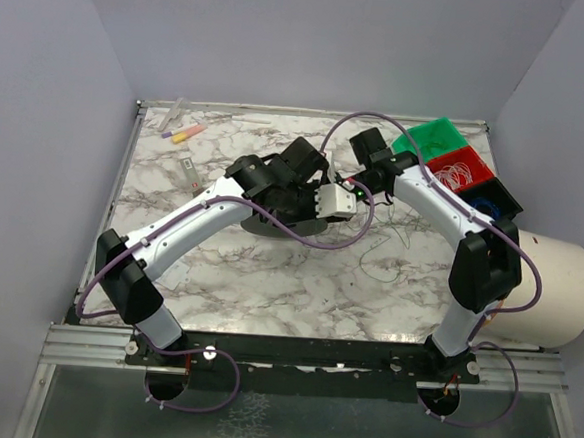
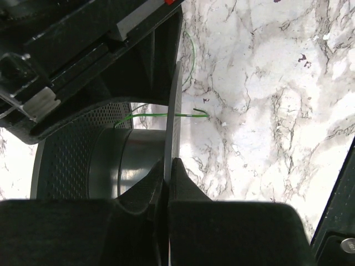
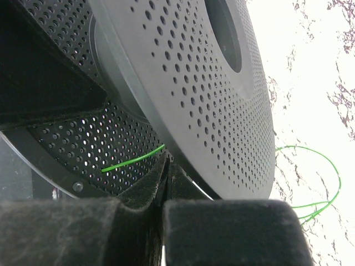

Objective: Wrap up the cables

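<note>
Closely, left gripper (image 2: pixel 168 169) clamped on spool (image 2: pixel 133 160) rim, right gripper (image 3: pixel 166 166) pinching green cable (image 3: pixel 133 159).

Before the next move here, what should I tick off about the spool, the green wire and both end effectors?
1. The left end effector pinches the rim of the black perforated round spool: ok.
2. The right end effector is shut at the spool: ok.
3. What the right one pinches, wire or flange: cannot tell.
4. The thin green wire runs between the spool's flanges: ok.
5. Wire fully wound: not ok, a loop of it lies on the white marbled table.
</note>
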